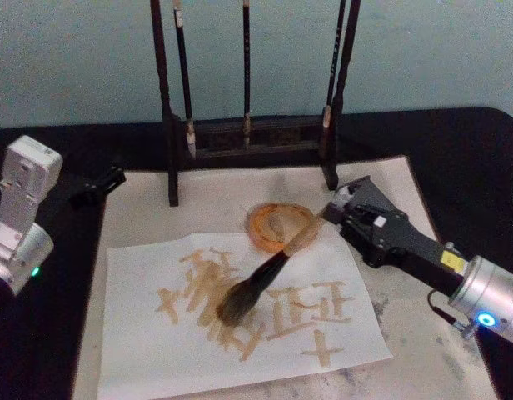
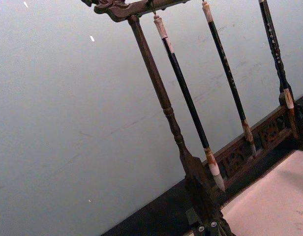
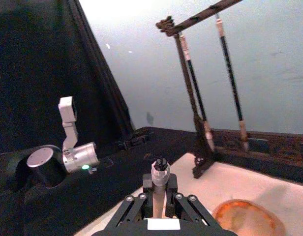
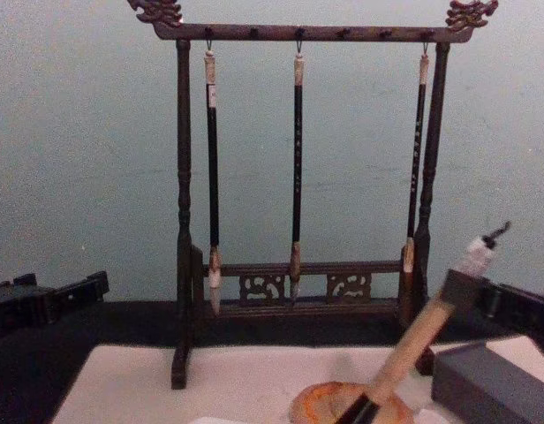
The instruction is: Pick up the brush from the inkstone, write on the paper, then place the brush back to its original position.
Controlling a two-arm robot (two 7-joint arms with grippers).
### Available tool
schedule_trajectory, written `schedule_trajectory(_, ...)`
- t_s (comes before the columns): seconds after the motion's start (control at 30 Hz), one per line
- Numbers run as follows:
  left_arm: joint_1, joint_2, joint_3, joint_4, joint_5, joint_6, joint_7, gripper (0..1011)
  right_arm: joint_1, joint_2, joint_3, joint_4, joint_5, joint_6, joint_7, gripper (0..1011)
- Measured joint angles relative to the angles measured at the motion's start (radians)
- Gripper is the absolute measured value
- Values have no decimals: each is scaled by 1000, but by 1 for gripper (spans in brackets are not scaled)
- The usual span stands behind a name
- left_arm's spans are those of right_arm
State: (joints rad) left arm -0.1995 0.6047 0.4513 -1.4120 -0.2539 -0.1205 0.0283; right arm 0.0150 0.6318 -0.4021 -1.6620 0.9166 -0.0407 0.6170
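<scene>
**Brush.** The large wooden calligraphy brush (image 1: 281,254), with a tan handle, black ferrule and bushy grey-brown bristle head, lies at the centre of the head view. Its long axis runs diagonally. The handle end points to the upper right and the bristle head to the lower left. The bristles are down on the white rectangular sheet of paper (image 1: 148,350), among broad tan strokes already written there. In the chest view the brush (image 4: 413,349) is tilted, with its top end leaning to the upper right of the frame.

**Right gripper.** The right gripper (image 1: 333,208) enters from the lower right of the head view. Its black fingers are closed on the upper end of the handle. The right wrist view shows the handle end standing between the fingers (image 3: 136,206).

**Inkstone.** The small round orange-brown inkstone (image 1: 269,223) sits just above the paper's top edge. The brush handle crosses over its right rim. It also appears at the bottom of the chest view (image 4: 316,402).

**Surroundings.** The paper rests on a larger cream felt mat (image 1: 140,208), laid on the black counter (image 1: 456,150). A dark wooden brush rack (image 4: 343,34) stands at the mat's far edge, with three slim dark-handled brushes (image 4: 298,159) hanging from it.

**Left gripper.** The left gripper (image 1: 107,181) is parked at the left edge of the head view, beside the mat and well apart from the brush. It is open.
</scene>
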Motion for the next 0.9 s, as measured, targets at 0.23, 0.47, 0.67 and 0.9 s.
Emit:
schedule_trajectory(0.23, 0, 0, 0, 0, 0, 0, 0, 1000, -32, 25, 38, -4, 17, -13, -2, 160)
schedule_trajectory(0.47, 0, 0, 0, 0, 0, 0, 0, 1002, -68, 50, 81, -18, 30, -27, -7, 160)
schedule_trajectory(0.67, 0, 0, 0, 0, 0, 0, 0, 1002, -101, 69, 119, -38, 41, -36, -10, 160)
schedule_trajectory(0.9, 0, 0, 0, 0, 0, 0, 0, 1000, -125, 79, 153, -74, 59, -47, -1, 160)
